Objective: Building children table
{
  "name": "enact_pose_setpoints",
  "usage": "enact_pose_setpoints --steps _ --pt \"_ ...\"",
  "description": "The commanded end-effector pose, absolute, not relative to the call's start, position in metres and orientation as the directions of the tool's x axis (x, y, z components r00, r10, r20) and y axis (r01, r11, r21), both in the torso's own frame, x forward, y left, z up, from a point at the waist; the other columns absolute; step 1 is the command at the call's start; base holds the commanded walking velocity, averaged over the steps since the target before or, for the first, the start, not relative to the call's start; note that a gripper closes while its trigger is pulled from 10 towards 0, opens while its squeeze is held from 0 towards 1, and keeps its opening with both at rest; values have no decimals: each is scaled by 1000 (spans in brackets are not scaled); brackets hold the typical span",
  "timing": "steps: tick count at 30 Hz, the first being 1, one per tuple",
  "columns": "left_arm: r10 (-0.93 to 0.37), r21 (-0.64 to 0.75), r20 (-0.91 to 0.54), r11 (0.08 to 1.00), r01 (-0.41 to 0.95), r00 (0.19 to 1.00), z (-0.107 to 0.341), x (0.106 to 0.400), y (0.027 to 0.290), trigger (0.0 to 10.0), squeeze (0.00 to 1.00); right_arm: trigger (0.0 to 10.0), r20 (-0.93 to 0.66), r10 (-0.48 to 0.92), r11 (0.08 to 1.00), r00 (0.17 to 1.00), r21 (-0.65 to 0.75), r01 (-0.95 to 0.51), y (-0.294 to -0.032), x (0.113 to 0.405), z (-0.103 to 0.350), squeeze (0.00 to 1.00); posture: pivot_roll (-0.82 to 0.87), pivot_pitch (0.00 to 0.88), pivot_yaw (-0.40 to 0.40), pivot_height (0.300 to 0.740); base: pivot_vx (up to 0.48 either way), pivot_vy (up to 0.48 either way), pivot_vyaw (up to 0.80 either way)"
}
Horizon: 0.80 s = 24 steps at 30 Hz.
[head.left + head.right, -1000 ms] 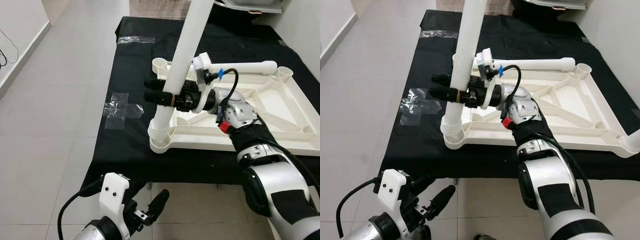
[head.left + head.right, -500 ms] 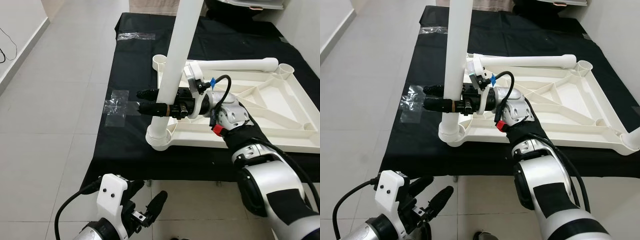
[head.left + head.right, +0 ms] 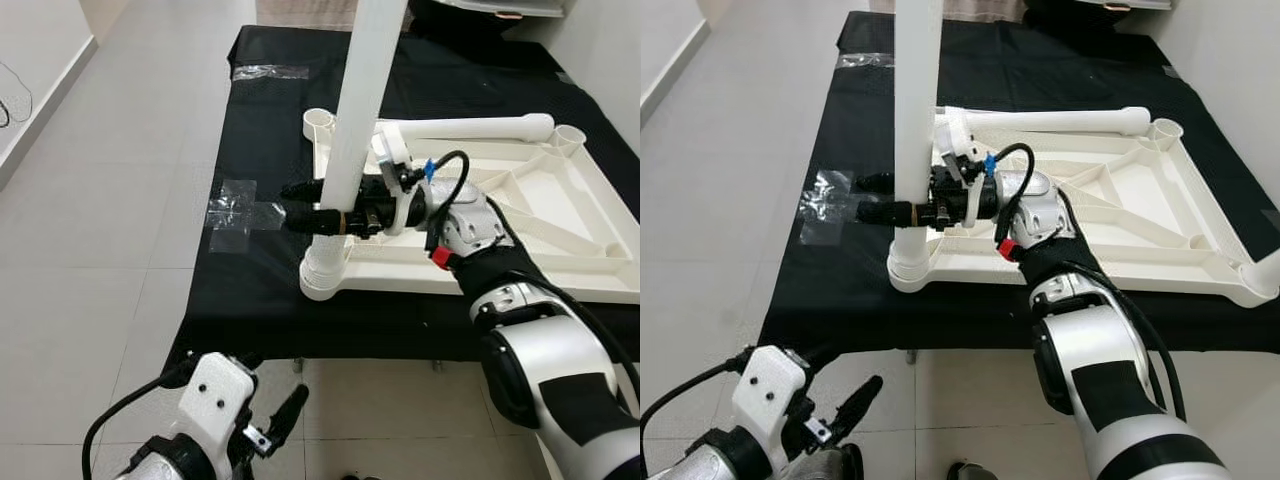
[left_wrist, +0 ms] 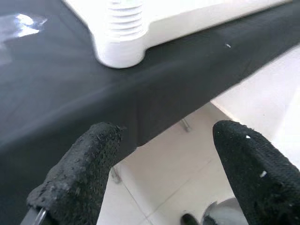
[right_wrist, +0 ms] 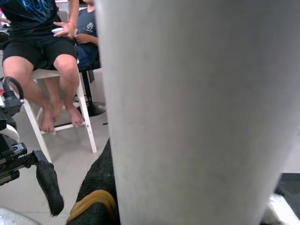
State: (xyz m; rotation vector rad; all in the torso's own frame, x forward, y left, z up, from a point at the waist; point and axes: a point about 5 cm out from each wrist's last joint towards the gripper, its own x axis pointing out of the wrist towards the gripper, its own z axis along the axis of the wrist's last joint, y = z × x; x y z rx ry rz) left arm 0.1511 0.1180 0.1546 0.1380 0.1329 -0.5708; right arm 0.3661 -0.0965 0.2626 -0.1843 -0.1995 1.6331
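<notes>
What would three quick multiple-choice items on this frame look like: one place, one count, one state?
1. Where does the upright table leg stand?
A. In the near-left corner socket of the tabletop
B. Flat on the black cloth
C. On the floor

2. How many legs lie flat across the upturned tabletop?
A. None
B. One
C. Three

3. What is the right gripper doing?
A. Hanging idle
B. Shut on the upright leg
C. Pressing on the tape

Key: 1 A, the leg's ribbed base sits in the corner socket nearest the robot's left. 2 B, a single lying leg rests along the far edge. 3 B, its black fingers clamp the leg just above the socket.
</notes>
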Motion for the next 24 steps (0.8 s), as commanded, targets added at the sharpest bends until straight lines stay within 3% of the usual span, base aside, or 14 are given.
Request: enact_pose_setpoints --steps 1,9,10,15,16,24 --pt "-541 85 -186 823 561 821 149 149 116 10000 0 10000 -66 991 -128 -117 -206 -970 -96 363 249 0 176 214 -102 740 0 0 0" --pt "-518 78 -181 840 538 836 147 152 115 10000 0 10000 -136 983 -150 -122 -224 -963 -84 361 238 0 176 214 -107 740 0 0 0" --pt "-509 83 -176 845 528 843 146 152 115 10000 0 10000 -141 989 -88 -55 -240 -967 -81 364 235 0 175 214 -109 740 0 0 0" --pt "-508 90 -170 845 527 844 144 153 115 10000 0 10000 -134 989 24 56 -231 -973 -80 371 233 0 167 209 -109 740 0 0 0" --pt "-510 91 -169 844 528 844 144 153 114 10000 0 10000 -114 983 120 147 -215 -969 -82 376 231 0 168 209 -111 740 0 0 0" --pt "-510 89 -168 845 528 844 143 155 114 10000 0 10000 -51 948 302 314 -165 -939 -89 385 227 0 165 207 -110 740 0 0 0"
